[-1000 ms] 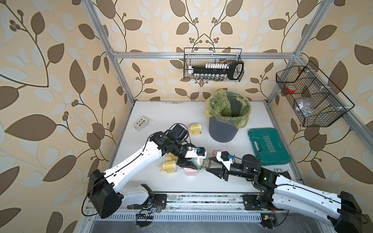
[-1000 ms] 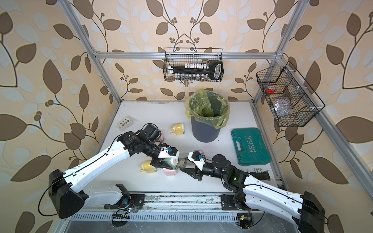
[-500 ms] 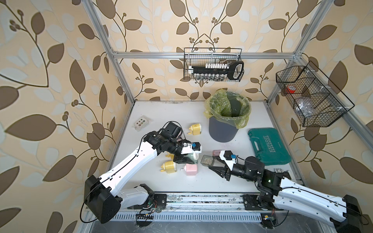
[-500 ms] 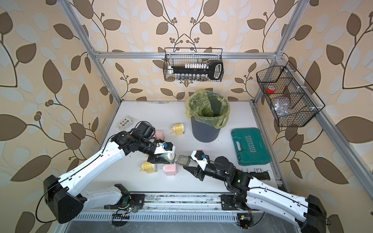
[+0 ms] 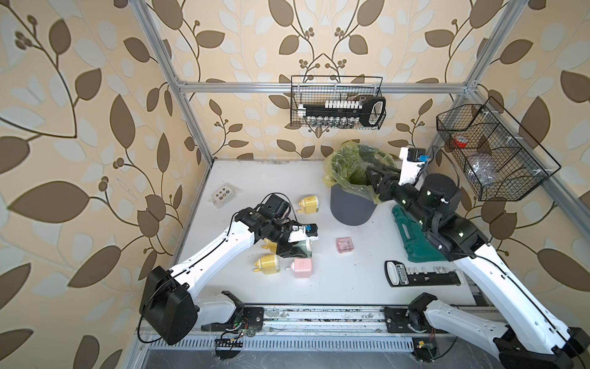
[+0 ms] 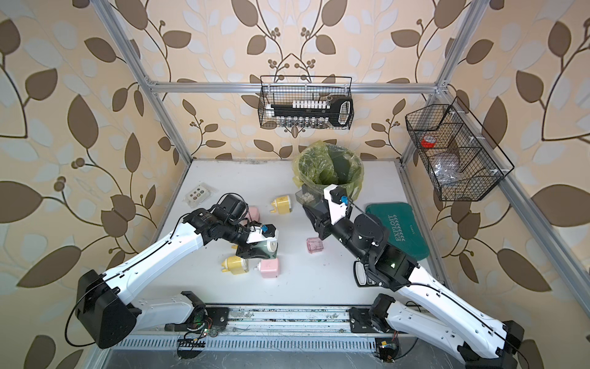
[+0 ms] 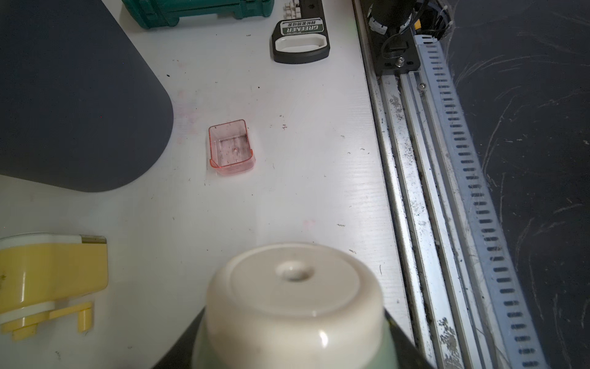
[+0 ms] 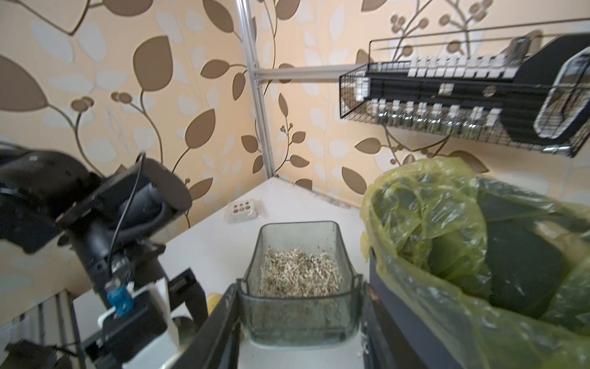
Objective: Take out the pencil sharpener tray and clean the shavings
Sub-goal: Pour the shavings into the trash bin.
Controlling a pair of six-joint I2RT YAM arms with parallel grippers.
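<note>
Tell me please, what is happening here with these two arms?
The left gripper is closed on a green sharpener low over the table. The right gripper holds a clear tray beside the lined bin, with the shavings inside it, not yet tipped out. An empty pink tray lies on the table.

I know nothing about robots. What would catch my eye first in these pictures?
Most striking is the clear tray carrying pencil shavings, pinched in the right gripper at the bin lined with a yellow-green bag. The left gripper clasps a pale green sharpener beside a yellow sharpener and a pink sharpener on the white table. A nearly empty pink tray lies nearby.
</note>
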